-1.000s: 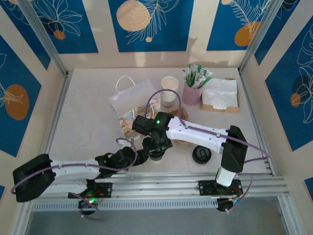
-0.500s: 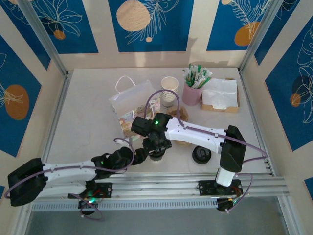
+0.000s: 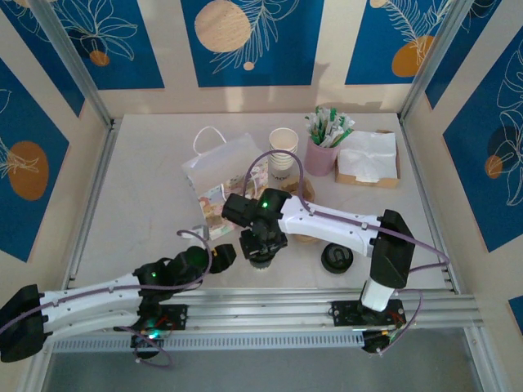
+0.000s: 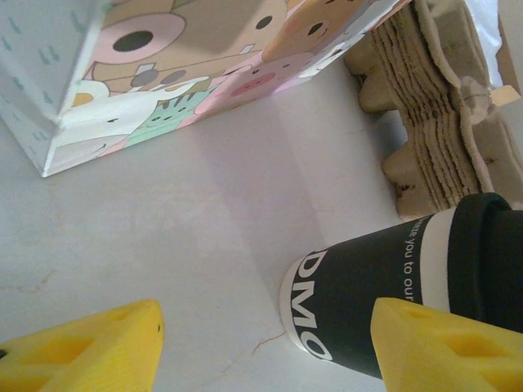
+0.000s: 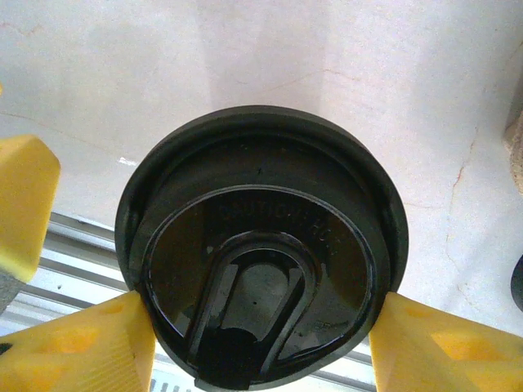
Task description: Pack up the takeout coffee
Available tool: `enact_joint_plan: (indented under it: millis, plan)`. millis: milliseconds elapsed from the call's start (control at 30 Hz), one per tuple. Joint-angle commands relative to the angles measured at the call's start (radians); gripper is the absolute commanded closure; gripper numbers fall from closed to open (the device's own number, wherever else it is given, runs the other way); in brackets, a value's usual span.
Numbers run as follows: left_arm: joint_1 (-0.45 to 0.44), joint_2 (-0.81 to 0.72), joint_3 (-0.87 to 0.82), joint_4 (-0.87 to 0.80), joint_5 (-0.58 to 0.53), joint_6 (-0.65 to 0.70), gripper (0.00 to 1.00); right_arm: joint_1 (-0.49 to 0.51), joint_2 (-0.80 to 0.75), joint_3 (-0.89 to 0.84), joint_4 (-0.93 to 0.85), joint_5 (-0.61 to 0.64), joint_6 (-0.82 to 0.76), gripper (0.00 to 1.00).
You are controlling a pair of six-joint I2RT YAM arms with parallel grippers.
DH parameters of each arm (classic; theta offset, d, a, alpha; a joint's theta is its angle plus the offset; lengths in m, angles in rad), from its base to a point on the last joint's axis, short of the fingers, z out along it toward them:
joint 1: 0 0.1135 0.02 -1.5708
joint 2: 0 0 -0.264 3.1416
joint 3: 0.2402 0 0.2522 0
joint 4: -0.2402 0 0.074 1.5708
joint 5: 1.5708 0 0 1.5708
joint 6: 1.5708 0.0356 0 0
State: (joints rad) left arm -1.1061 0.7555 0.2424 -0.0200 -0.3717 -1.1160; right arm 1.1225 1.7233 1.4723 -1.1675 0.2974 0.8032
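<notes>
Right wrist: right fingers [image 5: 73, 351] flank the takeout coffee [image 5: 261, 245], grip unclear; left fingers [image 4: 90, 343] spread, empty.

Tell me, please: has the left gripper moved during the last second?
Yes. In the top view the left gripper has drawn back leftward, farther from the loose black lid and away from the takeout coffee.

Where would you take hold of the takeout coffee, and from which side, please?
I'd grip the round cup wall just under the black lid, coming straight down from above: the takeout coffee stands upright and the right gripper straddles it there. The gift bag and tray stack crowd its far side.
</notes>
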Motion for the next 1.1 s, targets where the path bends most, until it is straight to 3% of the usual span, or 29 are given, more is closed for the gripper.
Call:
enact_joint_plan:
  millis: [0,300,733,1067]
  plan:
    - [-0.011,0.011,0.029,-0.024,-0.017,0.016,0.32,0.007,0.128,-0.105,0.0,-0.121,0.004,0.37]
    - [-0.011,0.036,0.057,-0.024,-0.01,0.024,0.33,0.033,0.214,-0.029,-0.14,0.016,0.028,0.37]
    - [-0.012,0.015,0.057,-0.047,-0.014,0.015,0.33,0.037,0.093,0.064,-0.06,0.021,0.055,0.33]
    - [-0.011,0.013,0.064,-0.054,-0.01,0.012,0.33,0.037,0.062,0.136,-0.06,0.048,0.07,0.21]
